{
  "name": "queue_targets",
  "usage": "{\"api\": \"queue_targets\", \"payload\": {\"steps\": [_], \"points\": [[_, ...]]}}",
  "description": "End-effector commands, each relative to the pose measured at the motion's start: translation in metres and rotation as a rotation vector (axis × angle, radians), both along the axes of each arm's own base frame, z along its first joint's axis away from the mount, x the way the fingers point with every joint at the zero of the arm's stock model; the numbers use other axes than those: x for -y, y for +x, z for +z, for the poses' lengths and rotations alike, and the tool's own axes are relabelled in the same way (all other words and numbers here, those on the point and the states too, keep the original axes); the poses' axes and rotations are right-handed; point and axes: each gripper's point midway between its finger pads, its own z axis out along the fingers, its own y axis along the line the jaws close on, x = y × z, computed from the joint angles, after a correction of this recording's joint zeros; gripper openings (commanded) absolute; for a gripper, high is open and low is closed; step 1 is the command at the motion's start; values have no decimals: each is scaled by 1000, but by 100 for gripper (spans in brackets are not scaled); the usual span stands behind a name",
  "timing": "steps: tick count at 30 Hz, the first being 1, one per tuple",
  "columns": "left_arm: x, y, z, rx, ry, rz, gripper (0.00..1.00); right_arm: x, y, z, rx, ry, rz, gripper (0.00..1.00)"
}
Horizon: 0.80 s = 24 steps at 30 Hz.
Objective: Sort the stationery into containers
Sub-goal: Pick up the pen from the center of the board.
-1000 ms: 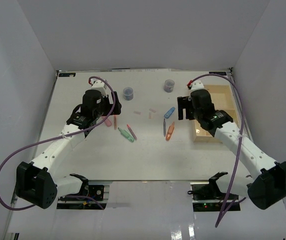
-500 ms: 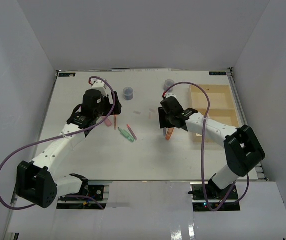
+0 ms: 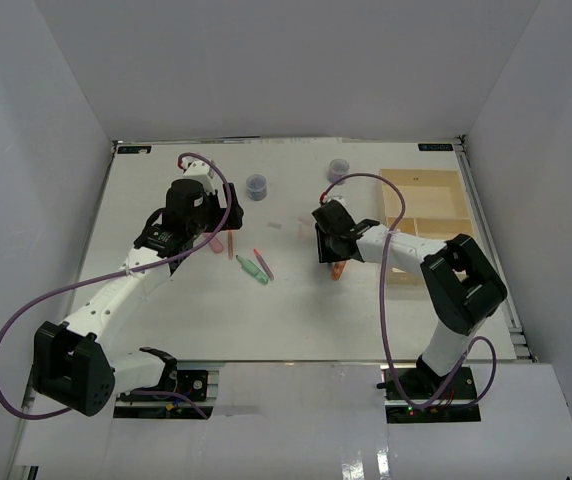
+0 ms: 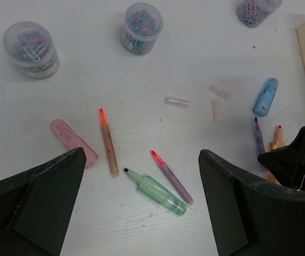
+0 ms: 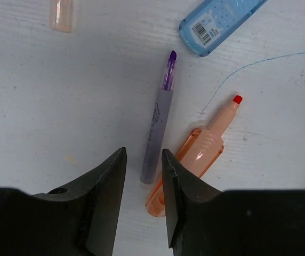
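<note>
On white table (image 3: pixel 296 310) between pale walls (image 3: pixel 286 70): left jaws wide, right jaws barely parted.

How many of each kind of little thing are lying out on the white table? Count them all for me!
Round pots of paper clips: 3
Uncapped pens and markers: 5
Small clear caps: 3
Blue stubby piece: 1
Pink stubby piece: 1
Total: 13

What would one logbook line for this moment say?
left tool: open, holding nothing | right tool: open, straddling end of purple pen, beside orange marker | grip: not yet closed
</note>
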Motion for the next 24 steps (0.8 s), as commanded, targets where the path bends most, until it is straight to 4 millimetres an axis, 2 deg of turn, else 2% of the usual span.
{"api": "queue_targets", "payload": {"steps": [1, 5, 15, 19, 22, 24], "points": [[4, 3, 17, 29, -25, -11, 98, -8, 9, 2, 29, 24, -27, 39], [5, 3, 16, 27, -27, -13, 98, -3, 6, -7, 11, -2, -46, 38], [5, 3, 15, 20, -28, -15, 98, 3, 2, -20, -17, -34, -67, 24], [5, 3, 14, 20, -28, -15, 98, 6, 0, -17, -14, -46, -77, 16], [6, 3, 15, 19, -30, -19, 98, 10, -2, -8, 8, -50, -92, 8], [8, 3, 15, 16, -38, -26, 98, 9, -4, -2, 25, -46, -92, 8]]}}
